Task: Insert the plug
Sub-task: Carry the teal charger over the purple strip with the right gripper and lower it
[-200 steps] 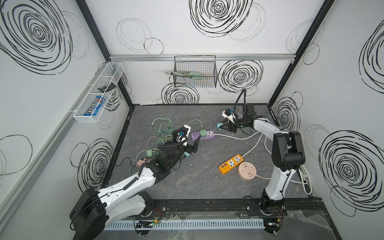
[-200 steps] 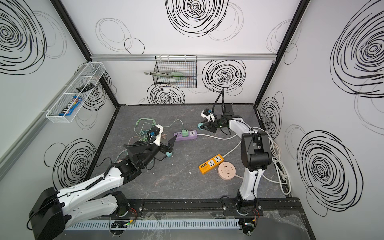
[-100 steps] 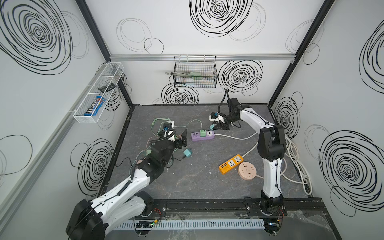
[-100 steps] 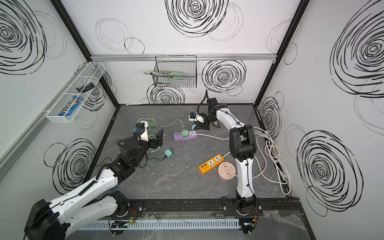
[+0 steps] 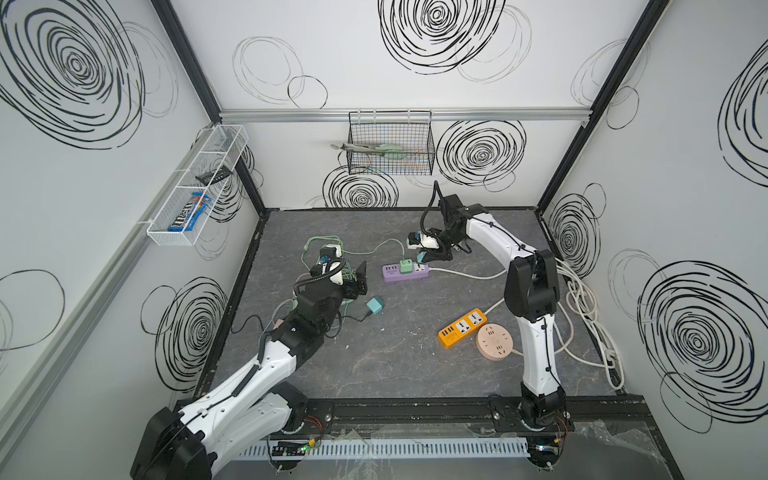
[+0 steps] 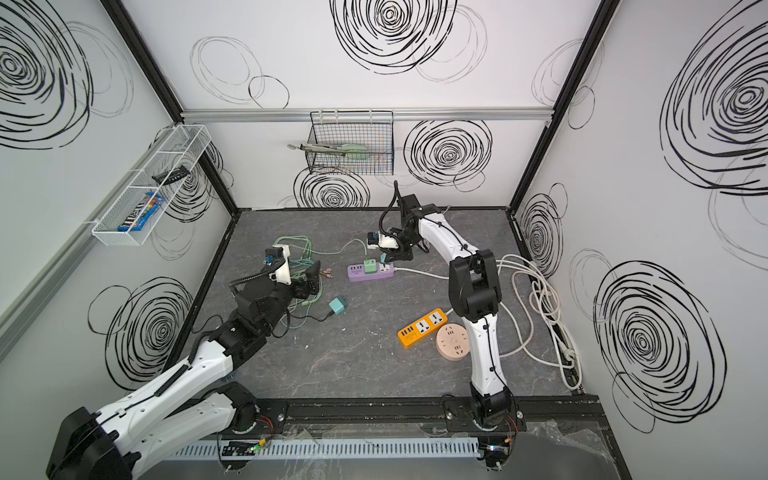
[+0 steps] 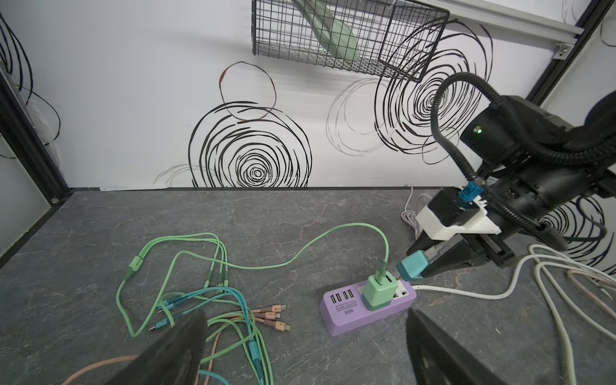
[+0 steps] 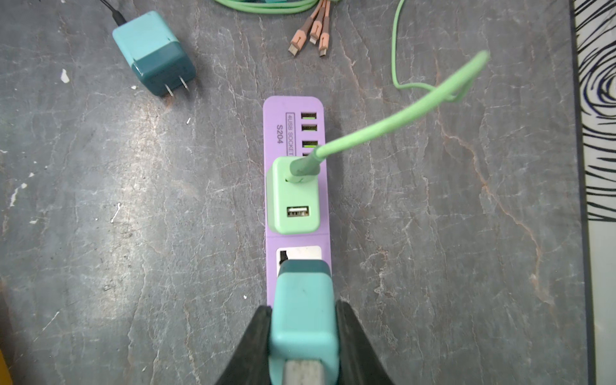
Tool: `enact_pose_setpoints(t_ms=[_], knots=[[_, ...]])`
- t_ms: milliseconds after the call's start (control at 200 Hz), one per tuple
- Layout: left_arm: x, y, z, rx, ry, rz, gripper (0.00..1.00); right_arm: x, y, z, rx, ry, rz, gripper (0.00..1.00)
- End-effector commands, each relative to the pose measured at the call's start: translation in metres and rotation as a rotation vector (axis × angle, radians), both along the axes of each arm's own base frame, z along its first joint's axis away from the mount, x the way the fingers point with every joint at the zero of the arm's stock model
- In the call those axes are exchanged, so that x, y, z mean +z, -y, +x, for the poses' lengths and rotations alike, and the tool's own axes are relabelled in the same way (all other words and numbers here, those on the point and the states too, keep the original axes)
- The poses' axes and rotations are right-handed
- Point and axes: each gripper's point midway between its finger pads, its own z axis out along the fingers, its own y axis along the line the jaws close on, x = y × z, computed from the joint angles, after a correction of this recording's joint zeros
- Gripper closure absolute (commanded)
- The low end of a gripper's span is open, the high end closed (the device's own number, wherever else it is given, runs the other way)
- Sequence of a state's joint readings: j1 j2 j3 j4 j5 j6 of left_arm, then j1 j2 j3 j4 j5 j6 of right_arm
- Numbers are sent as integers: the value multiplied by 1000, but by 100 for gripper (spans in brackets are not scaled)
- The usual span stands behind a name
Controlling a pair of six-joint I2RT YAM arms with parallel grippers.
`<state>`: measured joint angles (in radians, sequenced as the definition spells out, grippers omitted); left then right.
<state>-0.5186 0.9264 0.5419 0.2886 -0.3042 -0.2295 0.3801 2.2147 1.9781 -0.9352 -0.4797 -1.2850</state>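
My right gripper (image 8: 303, 310) is shut on a teal plug (image 8: 301, 300), which shows in both top views (image 5: 422, 257) (image 6: 386, 258). The plug hangs tilted over the free white socket at the cable end of the purple power strip (image 8: 293, 110) (image 5: 405, 272) (image 6: 371, 272). Its prongs are hidden. A light green charger (image 8: 293, 196) (image 7: 380, 291) is plugged into the strip beside it. A second teal plug (image 5: 375, 305) (image 8: 153, 53) lies loose on the table. My left gripper (image 7: 304, 313) (image 5: 360, 278) is open and empty, left of the strip.
A tangle of green, teal and peach cables (image 7: 200, 300) lies left of the strip. An orange power strip (image 5: 462, 328) and a round peach one (image 5: 494, 341) sit at the front right. White cables (image 5: 582, 299) run along the right wall. A wire basket (image 5: 390, 143) hangs on the back wall.
My right gripper has carried the teal plug left and down to the purple strip's socket. My left arm has drawn back from the loose teal plug.
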Motion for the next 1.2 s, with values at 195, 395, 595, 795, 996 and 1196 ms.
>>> enact_pose_setpoints(t_ms=[195, 395, 595, 795, 996, 1196], knots=[[5, 0, -1, -11, 21, -30, 4, -13, -4, -4, 34, 12, -85, 100], [5, -1, -1, -5, 21, -26, 4, -16, 6, -7, 0, 0, -137, 100], [3, 1, 0, -14, 12, -23, 4, -28, 13, -9, -22, -9, -184, 100], [1, 2, 2, -11, 6, -19, 4, -31, 4, -18, -3, -32, -165, 100], [1, 2, 2, -13, 2, -13, 4, -38, 8, -27, -4, -69, -193, 100], [-1, 2, 3, -13, -2, -15, 4, -29, 7, -31, -3, -60, -179, 100]])
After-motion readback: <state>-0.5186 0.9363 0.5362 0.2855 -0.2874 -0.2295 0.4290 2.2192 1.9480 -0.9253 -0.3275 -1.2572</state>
